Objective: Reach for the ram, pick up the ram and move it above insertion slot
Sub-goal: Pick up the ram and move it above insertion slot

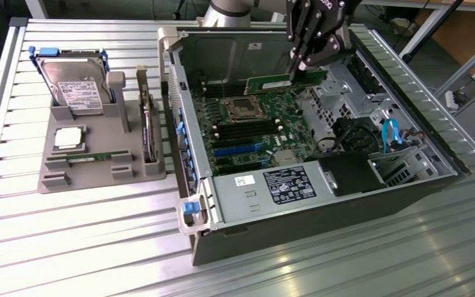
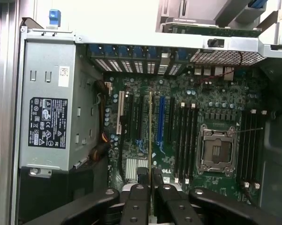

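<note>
My gripper (image 1: pixel 298 71) hangs over the open computer case (image 1: pixel 190 185), shut on the ram (image 1: pixel 281 81). The ram is a long green strip, held level high above the motherboard (image 1: pixel 258 133). In the wrist view the ram (image 2: pixel 150 136) shows edge-on as a thin line running out from between my black fingers (image 2: pixel 137 201). It hangs over the board between the white and blue expansion slots. The black memory slots (image 2: pixel 185 140) lie beside the silver processor socket (image 2: pixel 217 150); in the exterior view these slots (image 1: pixel 237 131) sit just below the socket (image 1: pixel 242 109).
The silver power supply (image 1: pixel 283 185) fills the case's near corner, with blue cables (image 1: pixel 390 133) to the exterior view's right. A grey holder (image 1: pixel 134 172) outside the case on the exterior view's left carries a hard drive (image 1: pixel 77 90) and a square processor chip (image 1: pixel 68 138).
</note>
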### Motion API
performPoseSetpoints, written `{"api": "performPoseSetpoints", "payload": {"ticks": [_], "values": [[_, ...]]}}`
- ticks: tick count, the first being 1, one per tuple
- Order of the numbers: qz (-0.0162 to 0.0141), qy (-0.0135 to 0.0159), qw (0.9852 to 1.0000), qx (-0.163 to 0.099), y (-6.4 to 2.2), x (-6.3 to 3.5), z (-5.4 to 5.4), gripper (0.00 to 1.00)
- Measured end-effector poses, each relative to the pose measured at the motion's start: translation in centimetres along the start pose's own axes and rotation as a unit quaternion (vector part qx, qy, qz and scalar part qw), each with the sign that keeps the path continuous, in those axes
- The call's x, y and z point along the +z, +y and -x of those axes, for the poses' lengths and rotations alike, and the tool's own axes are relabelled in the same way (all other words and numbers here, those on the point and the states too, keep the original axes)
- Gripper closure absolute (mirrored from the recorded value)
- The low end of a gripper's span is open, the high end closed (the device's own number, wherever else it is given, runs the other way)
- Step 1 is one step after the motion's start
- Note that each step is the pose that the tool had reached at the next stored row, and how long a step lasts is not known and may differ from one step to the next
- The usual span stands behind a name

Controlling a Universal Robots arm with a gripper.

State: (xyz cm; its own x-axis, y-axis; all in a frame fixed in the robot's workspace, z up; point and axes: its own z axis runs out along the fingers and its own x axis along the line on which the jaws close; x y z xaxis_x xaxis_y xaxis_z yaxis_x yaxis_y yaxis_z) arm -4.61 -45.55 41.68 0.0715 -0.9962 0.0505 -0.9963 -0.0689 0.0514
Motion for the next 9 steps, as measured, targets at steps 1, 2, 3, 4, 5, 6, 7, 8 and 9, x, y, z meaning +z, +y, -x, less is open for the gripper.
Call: {"api": "performPoseSetpoints", "payload": {"ticks": [1, 2, 3, 4, 5, 6, 7, 8, 9], "values": [[0.0, 0.0, 1.0, 0.0, -0.08, 0.0, -0.01, 0.86], [0.0, 0.0001, 1.0, 0.0, -0.17, 0.01, -0.01, 0.86], [0.0, 0.0001, 1.0, 0.0, -0.26, 0.01, -0.02, 0.86], [0.0, 0.0002, 1.0, 0.0, -0.35, 0.01, -0.02, 0.86], [0.0, 0.0003, 1.0, 0.0, -0.44, 0.01, -0.03, 0.86], [0.0, 0.0003, 1.0, 0.0, -0.53, 0.01, -0.04, 0.86], [0.0, 0.0004, 1.0, 0.0, -0.62, 0.01, -0.04, 0.86], [0.0, 0.0005, 1.0, 0.0, -0.7, 0.01, -0.05, 0.86], [0.0, 0.0005, 1.0, 0.0, -0.79, 0.02, -0.05, 0.86]]}}
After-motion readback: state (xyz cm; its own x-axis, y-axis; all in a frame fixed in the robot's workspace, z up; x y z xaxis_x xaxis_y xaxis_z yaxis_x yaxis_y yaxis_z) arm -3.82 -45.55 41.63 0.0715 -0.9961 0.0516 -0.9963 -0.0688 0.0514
